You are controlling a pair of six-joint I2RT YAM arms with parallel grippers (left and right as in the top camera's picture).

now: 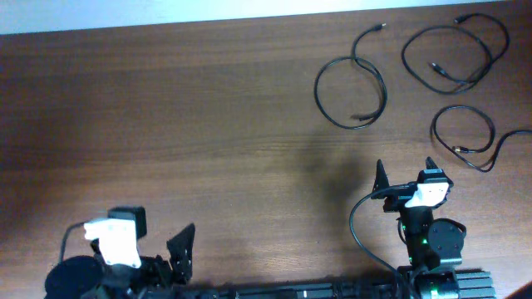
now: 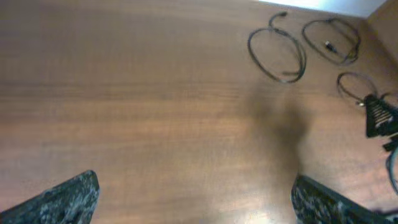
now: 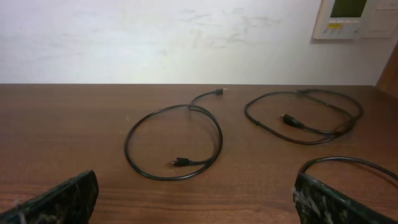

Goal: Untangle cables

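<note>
Cables (image 3: 181, 163) lie as three separate loops on surface (image 1: 166, 124); untangling looks done. Left hand (image 2: 196, 200), right hand (image 1: 406, 173) spread wide, empty. Next: confirm no overlaps.

Black cables (image 3: 180, 163), brown table (image 1: 208, 124)
Cables plain black with silvery plug tips; table reddish-brown with streaky wood grain; wall (image 3: 155, 37) off-white, faintly smudged.

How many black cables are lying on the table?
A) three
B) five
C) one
A: the overhead view shows three separate cables, each lying apart from the others: the left loop, the far loop and the near loop.
</note>
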